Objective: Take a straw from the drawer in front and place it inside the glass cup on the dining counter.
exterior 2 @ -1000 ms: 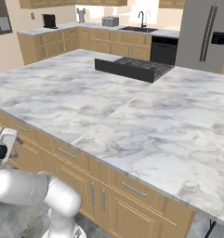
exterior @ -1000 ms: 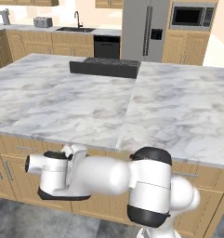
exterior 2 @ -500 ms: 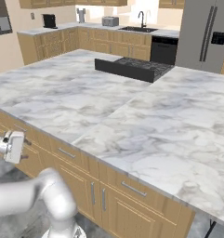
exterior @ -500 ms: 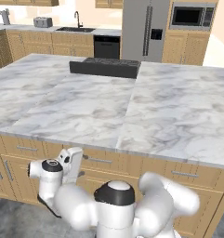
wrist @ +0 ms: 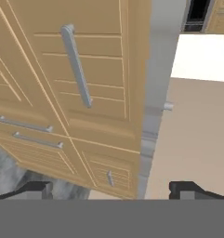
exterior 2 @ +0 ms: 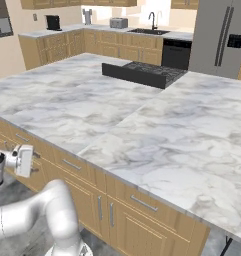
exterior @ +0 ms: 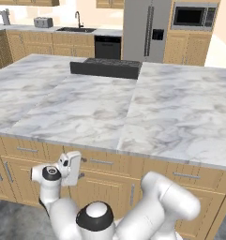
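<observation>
The dining counter (exterior: 109, 108) (exterior 2: 142, 125) is a wide marble slab over light wooden cabinets. Under its front edge the drawer (exterior: 112, 165) (exterior 2: 67, 159) stands shut, and its silver bar handle (wrist: 76, 65) runs nearly upright in the rolled hand view. My gripper (exterior: 79, 168) (exterior 2: 35, 161) (wrist: 113, 190) hangs low in front of the drawer fronts, a little left of that handle. It is open, with nothing between its fingertips (wrist: 36, 189), and it stands clear of the wood. The straw and the glass cup are out of view.
A black cooktop (exterior: 105, 68) (exterior 2: 142, 74) lies on the far side of the counter. Narrower drawer fronts (exterior: 27, 149) and cabinet doors (exterior: 100, 192) flank the drawer. My white elbow (exterior: 166, 206) bulges just before the cabinets. Grey floor lies below.
My hand has sunk slightly and moved right, closer to the drawer fronts, while the arm's elbow swung around low. The jaws stayed open.
</observation>
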{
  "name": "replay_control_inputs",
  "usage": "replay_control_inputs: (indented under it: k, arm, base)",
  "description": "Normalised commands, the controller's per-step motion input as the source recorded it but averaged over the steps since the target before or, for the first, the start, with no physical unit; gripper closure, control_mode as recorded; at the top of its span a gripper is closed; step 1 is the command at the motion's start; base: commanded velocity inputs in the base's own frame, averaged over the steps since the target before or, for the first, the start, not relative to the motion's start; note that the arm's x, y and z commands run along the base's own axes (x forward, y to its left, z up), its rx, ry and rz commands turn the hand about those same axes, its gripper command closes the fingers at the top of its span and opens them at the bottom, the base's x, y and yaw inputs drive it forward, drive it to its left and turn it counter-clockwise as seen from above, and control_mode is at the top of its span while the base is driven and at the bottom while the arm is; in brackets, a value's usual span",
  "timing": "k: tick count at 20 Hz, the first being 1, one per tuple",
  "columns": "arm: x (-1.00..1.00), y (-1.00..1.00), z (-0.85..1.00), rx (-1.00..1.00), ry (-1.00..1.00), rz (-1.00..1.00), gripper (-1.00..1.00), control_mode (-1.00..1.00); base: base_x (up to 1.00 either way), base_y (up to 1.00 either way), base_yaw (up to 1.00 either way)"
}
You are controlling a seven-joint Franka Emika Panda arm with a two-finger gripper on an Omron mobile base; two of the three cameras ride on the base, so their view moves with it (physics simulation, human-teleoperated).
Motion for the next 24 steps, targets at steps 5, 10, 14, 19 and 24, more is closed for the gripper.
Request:
replay_control_inputs:
  k: [5, 10, 14, 19, 24]
  arm:
    - [0.17, -0.05, -0.43, -0.01, 0.00, 0.08, -1.00, -1.00]
    - [0.25, -0.13, -0.32, 0.00, 0.00, 0.19, -1.00, -1.00]
    - [0.35, -0.15, -0.29, 0.00, 0.00, 0.16, -1.00, -1.00]
    - [0.38, -0.16, -0.26, 0.00, 0.00, 0.14, -1.00, -1.00]
    - [0.39, -0.05, -0.32, 0.00, 0.00, 0.08, -1.00, -1.00]
  base:
    - [0.00, 0.00, 0.00]
    - [0.00, 0.00, 0.00]
    - [0.00, 0.00, 0.00]
    - [0.00, 0.00, 0.00]
    - [0.00, 0.00, 0.00]
